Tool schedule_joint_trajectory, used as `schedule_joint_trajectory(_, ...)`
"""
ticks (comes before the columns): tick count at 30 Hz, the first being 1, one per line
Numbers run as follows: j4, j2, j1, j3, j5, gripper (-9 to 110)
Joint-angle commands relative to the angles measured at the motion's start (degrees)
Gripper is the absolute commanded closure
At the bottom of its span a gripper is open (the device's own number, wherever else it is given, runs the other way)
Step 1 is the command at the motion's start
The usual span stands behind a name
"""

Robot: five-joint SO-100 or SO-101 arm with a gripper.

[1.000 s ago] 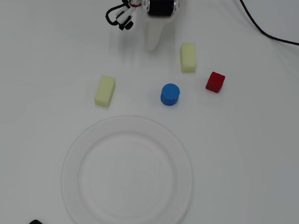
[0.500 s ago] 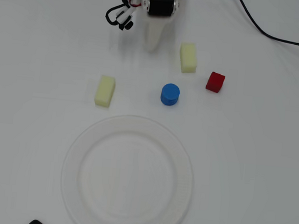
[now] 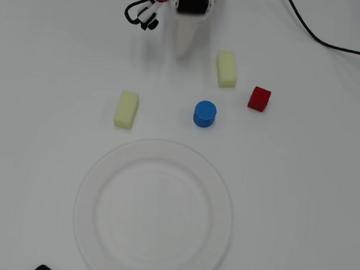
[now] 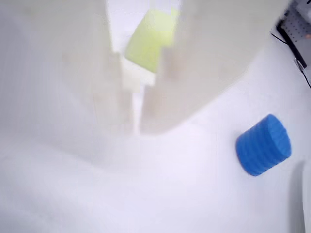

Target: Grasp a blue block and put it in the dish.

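The blue block is a short bright-blue cylinder standing on the white table, just above the dish's rim in the overhead view. The dish is a large round white plate at the bottom centre, with nothing in it. My gripper hangs at the top centre, up and left of the block and apart from it. Its white fingers are closed together and hold nothing. In the wrist view the blurred gripper fills the upper half and the blue block lies at the lower right.
Two pale yellow blocks lie on the table in the overhead view, one right of the gripper and one left of the blue block. A red cube sits to the right. A black cable crosses the top right.
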Motion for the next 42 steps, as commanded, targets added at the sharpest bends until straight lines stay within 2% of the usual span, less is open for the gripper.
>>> schedule_joint_trajectory(1,1.7,-18.5,-1.1,-15.0,-0.9,101)
schedule_joint_trajectory(3,3.2,-26.5,-1.2,-21.9,-1.0,100)
schedule_joint_trajectory(10,4.6,-49.2,-4.3,-39.4,-0.2,80)
schedule_joint_trajectory(18,5.3,-67.5,-8.6,-55.9,0.6,66)
schedule_joint_trajectory(26,4.6,-80.8,-9.2,-64.0,1.9,65)
schedule_joint_trajectory(38,-1.1,-88.1,-10.5,-64.0,1.3,67)
schedule_joint_trajectory(42,-3.0,-89.6,-10.8,-64.0,0.7,71)
